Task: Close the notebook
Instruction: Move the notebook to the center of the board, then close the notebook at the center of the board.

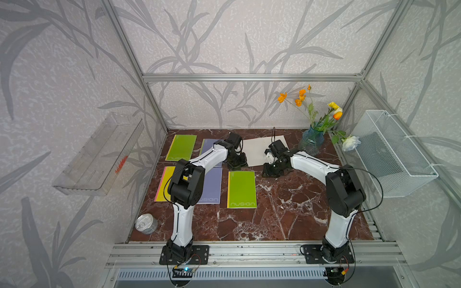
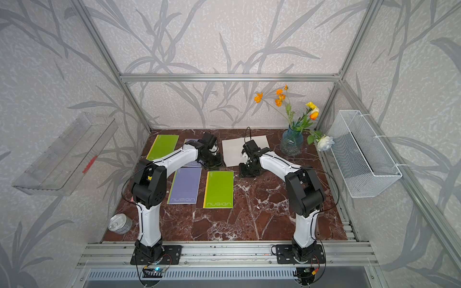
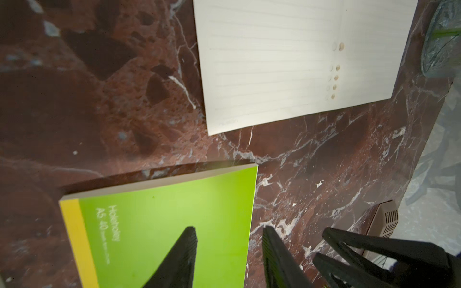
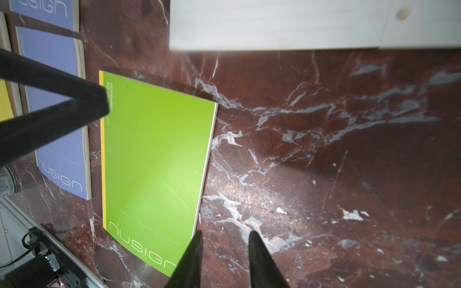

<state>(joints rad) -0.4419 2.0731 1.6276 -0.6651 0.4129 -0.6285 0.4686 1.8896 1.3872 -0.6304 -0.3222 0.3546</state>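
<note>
Two robot arm bases sit nearest; beyond, the left gripper [image 3: 228, 249] and right gripper [image 4: 224, 249], both parted and empty, hover beside the open notebook [image 1: 259, 149] lying flat mid-table, seemingly positioned to close it.

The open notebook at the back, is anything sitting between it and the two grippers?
Nothing visible. The open notebook lies flat with bare marble beside its near edge; the left gripper and right gripper are just in front, both empty.

Red marble tabletop [image 1: 287, 212], closed notebooks [image 1: 241, 189], open notebook [image 1: 257, 152], glass vase [image 1: 311, 142], tin can [image 1: 146, 224]
</note>
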